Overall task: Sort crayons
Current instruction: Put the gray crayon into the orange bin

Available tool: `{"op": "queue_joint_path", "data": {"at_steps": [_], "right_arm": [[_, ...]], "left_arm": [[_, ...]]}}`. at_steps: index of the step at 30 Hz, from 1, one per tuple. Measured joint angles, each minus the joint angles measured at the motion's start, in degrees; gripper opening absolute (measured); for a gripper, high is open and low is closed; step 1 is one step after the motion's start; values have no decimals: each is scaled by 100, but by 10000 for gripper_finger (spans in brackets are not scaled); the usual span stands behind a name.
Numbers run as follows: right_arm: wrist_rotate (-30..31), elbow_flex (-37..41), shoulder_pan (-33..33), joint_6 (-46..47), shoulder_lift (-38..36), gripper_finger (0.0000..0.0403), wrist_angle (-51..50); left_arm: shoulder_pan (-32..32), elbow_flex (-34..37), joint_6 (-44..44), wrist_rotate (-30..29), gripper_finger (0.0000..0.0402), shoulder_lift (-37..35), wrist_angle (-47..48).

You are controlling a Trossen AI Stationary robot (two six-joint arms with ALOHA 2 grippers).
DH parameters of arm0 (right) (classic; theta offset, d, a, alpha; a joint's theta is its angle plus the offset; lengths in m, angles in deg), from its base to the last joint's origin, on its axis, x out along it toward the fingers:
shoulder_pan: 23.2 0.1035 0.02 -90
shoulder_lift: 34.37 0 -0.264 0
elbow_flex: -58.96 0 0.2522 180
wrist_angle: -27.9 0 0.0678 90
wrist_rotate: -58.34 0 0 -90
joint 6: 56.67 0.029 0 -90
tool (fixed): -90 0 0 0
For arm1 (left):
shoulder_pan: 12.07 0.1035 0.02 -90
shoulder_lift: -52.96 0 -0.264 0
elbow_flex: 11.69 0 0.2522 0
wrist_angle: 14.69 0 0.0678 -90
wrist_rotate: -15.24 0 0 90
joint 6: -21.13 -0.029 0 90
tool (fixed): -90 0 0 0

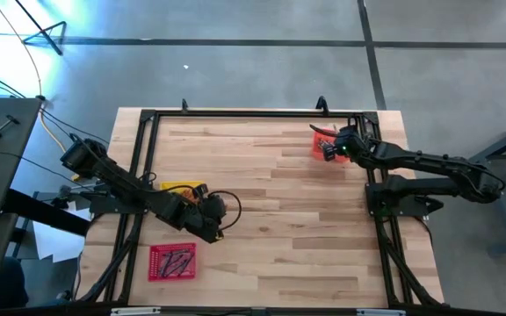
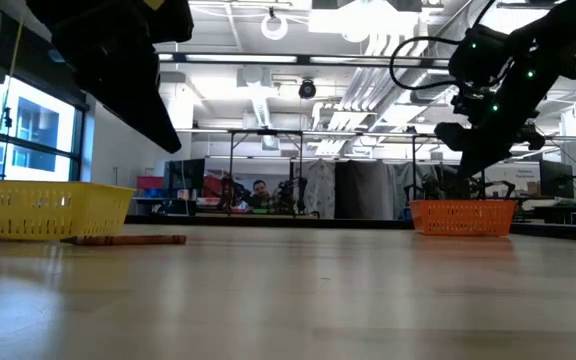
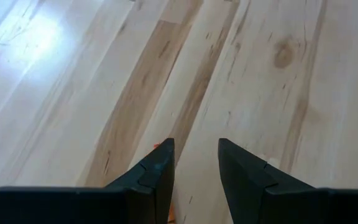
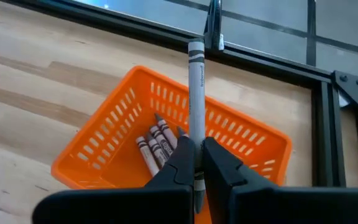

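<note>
My right gripper (image 4: 196, 146) is shut on a grey crayon (image 4: 196, 87), above the orange tray (image 4: 104, 140) at the table's far right (image 1: 321, 145). Several grey crayons (image 4: 154, 146) lie in that tray. In the low view my right gripper (image 2: 483, 150) hangs just above the tray (image 2: 463, 215). My left gripper (image 3: 194, 149) is open over bare wood, near the yellow tray (image 1: 181, 188) and well above the table (image 1: 204, 249). A sliver of an orange-red crayon (image 3: 159, 146) shows beside one finger. A reddish crayon (image 2: 123, 240) lies flat on the table. My right gripper pinches the grey crayon between its two fingers, near one end (image 4: 196, 134). The crayon lies across the fingers, and most of its length sticks out on one side. It is lifted clear, over the orange tray.
A red tray (image 1: 172, 261) with several crayons lies near the table's front left. The yellow tray (image 2: 43, 208) stands by the left arm. A black frame (image 1: 262, 114) runs around the table's edges. The middle of the table (image 1: 279, 202) is bare wood.
</note>
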Motion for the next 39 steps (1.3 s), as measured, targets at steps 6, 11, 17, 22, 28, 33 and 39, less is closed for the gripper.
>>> {"op": "queue_joint_path", "data": {"at_steps": [6, 11, 17, 22, 28, 33, 39], "right_arm": [[-10, 203, 0, 161, 0, 1, 129], [-25, 244, 0, 173, 2, 1, 90], [-26, 244, 0, 176, 2, 4, 110], [-27, 244, 0, 176, 2, 7, 110], [-152, 244, 0, 169, 2, 8, 110], [-158, 244, 0, 163, 2, 11, 110], [-174, 244, 0, -48, 2, 47, 110]], "left_arm": [[12, -2, 12, 0, 110, 0, -1], [9, -2, -39, 2, 110, 0, -33], [9, -2, -39, 2, 110, 0, -40], [9, -2, -39, 2, 110, 0, -39], [9, -2, -41, 2, 110, 0, -39], [9, -2, -40, 2, 110, 0, -39], [9, 0, -41, 5, 110, 0, -39]]}}
